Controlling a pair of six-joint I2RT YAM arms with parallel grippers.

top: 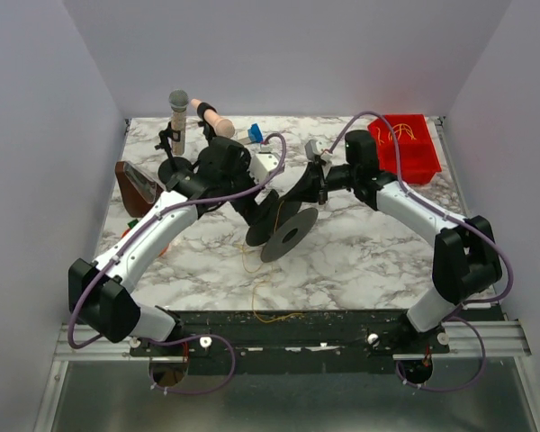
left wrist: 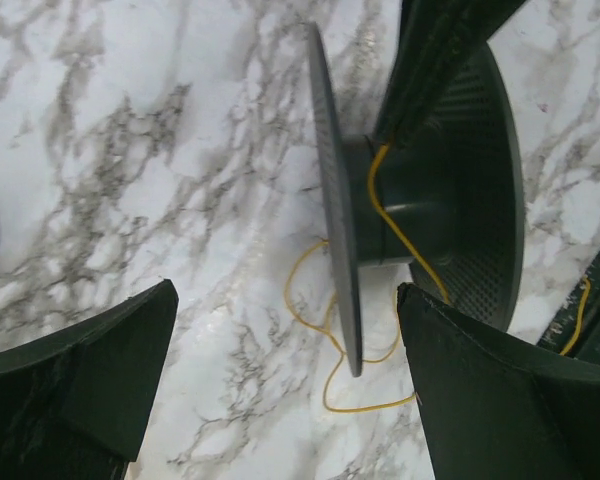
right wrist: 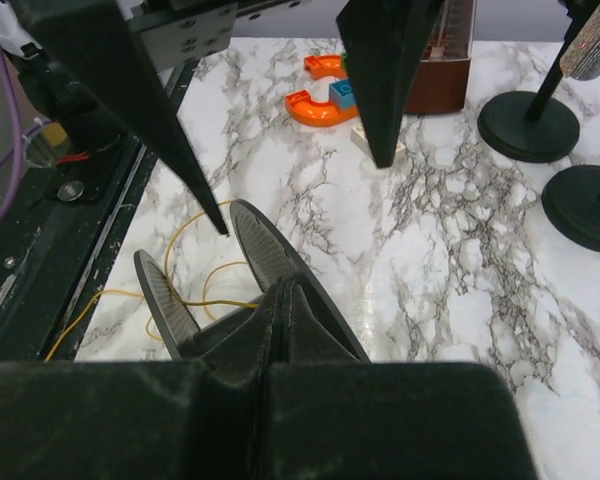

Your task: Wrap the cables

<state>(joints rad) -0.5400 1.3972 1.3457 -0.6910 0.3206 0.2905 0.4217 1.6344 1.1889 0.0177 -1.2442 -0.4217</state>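
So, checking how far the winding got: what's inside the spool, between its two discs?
One strand of yellow cable crosses the hub of the spool and trails to loose loops on the table. The hub's far side is hidden, so turns can't be counted.

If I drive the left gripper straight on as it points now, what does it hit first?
Probably the spool: its near disc stands edge-on, in line with the gap of the open left gripper, before the table; depth unclear.

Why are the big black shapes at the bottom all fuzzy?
Left wrist view: the left gripper sits close to the lens, so its fingers blur, while the cable is crisp. Right wrist view: the right gripper, shut on the spool, is blurry too.
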